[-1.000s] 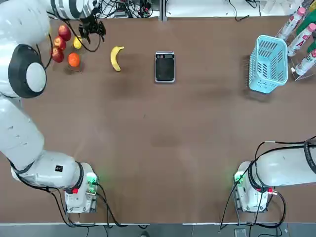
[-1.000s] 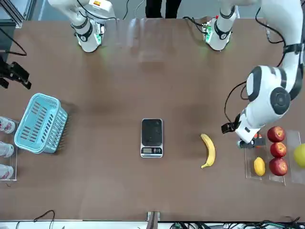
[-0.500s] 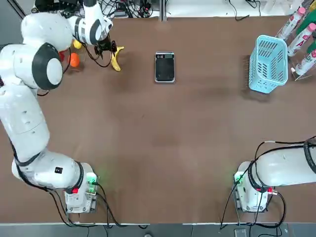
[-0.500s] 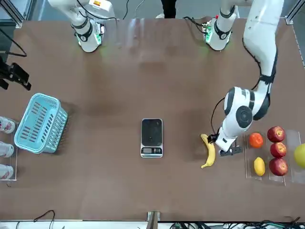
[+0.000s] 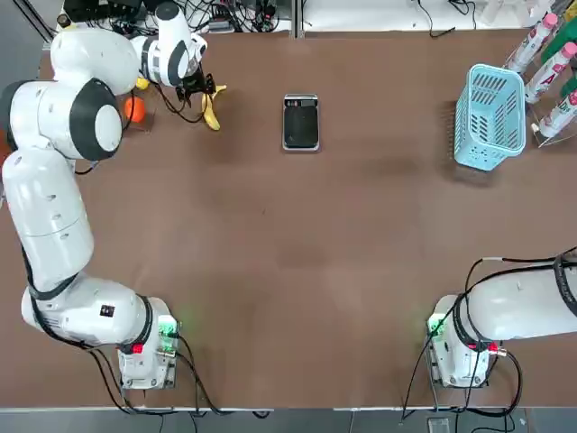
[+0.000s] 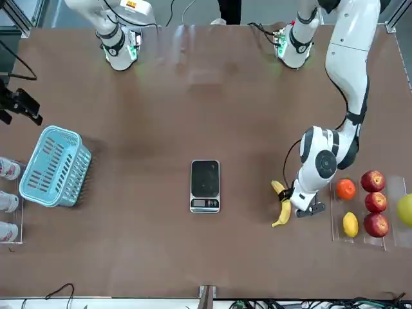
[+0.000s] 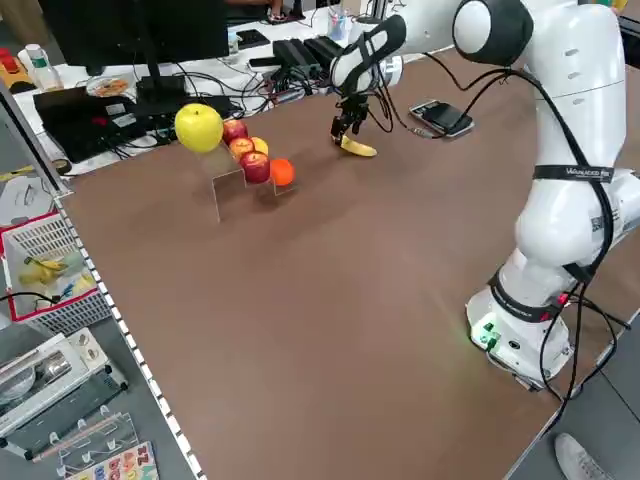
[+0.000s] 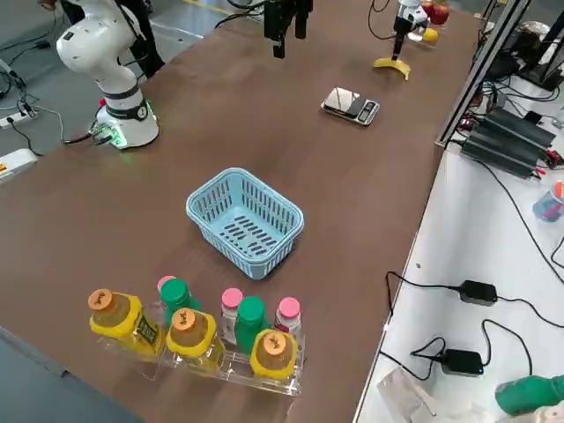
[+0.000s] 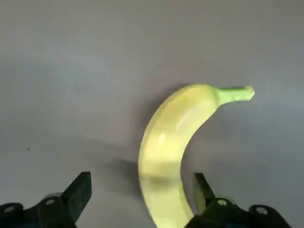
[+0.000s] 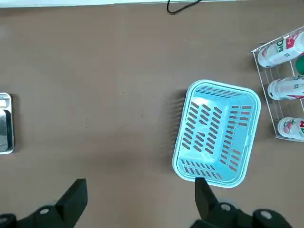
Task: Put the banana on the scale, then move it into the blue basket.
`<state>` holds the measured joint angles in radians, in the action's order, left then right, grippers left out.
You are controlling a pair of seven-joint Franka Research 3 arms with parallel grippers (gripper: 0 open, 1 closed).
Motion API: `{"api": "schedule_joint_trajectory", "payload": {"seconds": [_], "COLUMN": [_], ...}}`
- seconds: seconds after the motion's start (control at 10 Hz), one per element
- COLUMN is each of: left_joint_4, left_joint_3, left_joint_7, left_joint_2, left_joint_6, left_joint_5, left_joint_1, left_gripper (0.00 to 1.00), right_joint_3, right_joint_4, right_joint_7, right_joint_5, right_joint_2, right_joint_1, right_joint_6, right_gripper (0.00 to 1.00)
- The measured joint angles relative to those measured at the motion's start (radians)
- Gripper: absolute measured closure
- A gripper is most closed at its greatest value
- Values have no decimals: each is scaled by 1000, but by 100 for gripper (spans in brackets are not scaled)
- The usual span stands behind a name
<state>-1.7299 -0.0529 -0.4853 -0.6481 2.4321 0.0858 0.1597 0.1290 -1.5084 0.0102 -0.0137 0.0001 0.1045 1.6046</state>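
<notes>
Top view, left to right: my left gripper (image 5: 200,94) hangs over the banana (image 5: 211,110), fingers wide apart and holding nothing. The banana lies on the table between the fingertips' lines, nearer one finger. Since a half second ago, that arm's elbow has shifted slightly. The scale (image 5: 300,123) comes next, then the basket (image 5: 489,117). My right gripper (image 10: 141,190), wide open and empty, hovers near the basket.

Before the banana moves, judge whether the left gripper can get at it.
Probably yes. The left gripper hangs open right above the banana, which lies on the bare tabletop with nothing covering it. The fruit looks off-centre toward one finger, so a small sideways correction may be needed.
</notes>
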Motion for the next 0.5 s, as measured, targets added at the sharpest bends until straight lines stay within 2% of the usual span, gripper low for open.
{"api": "schedule_joint_trajectory", "payload": {"seconds": [0.3, 0.5], "left_joint_4": [21, 29], "left_joint_3": [-1, -2], "left_joint_7": [-13, -15], "left_joint_2": [-58, -71], "left_joint_6": [3, 10], "left_joint_5": [0, 0], "left_joint_1": [3, 3], "left_gripper": [9, 22], "right_joint_3": [0, 0], "right_joint_4": [0, 0], "right_joint_7": [0, 0], "right_joint_5": [0, 0], "right_joint_2": [4, 6], "right_joint_1": [0, 0], "right_joint_6": [1, 1], "right_gripper": [0, 0]}}
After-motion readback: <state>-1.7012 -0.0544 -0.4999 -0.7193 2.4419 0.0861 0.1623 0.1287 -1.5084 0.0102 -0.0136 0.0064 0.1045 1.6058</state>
